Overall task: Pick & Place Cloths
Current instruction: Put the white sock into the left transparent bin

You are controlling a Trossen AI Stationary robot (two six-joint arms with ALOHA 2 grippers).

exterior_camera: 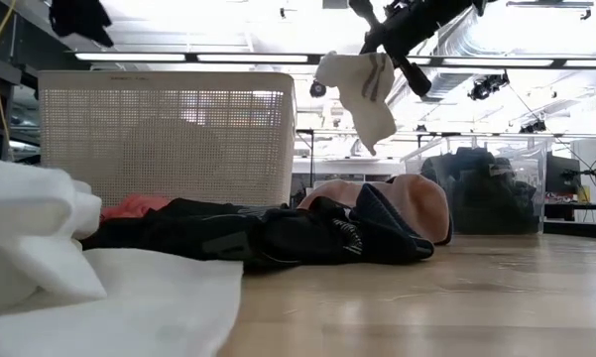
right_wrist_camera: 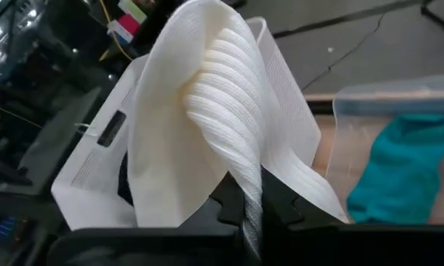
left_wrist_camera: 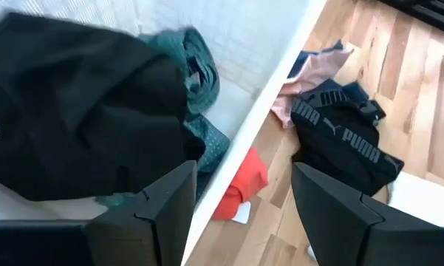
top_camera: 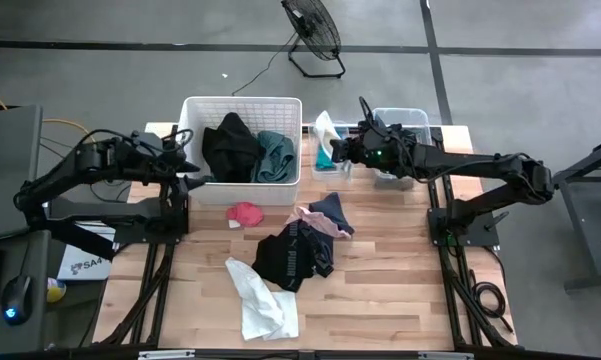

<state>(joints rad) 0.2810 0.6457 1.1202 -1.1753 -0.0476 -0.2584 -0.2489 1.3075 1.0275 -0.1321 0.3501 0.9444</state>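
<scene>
Two arms in play: the right gripper (right_wrist_camera: 251,203) is clenched on a white ribbed cloth (right_wrist_camera: 207,118), dangling it high at the upper centre of the low view, just beside the white slatted plastic basket (top_camera: 242,190). Left gripper (left_wrist_camera: 240,214) hangs released over the basket's edge. Risk, I'd judge: the grasp pinches only a narrow fold, so the cloth could slip too early into the small clear bin below.

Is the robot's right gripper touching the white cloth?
Touching. The right wrist view shows the right gripper pinching the white cloth between its fingers.
</scene>
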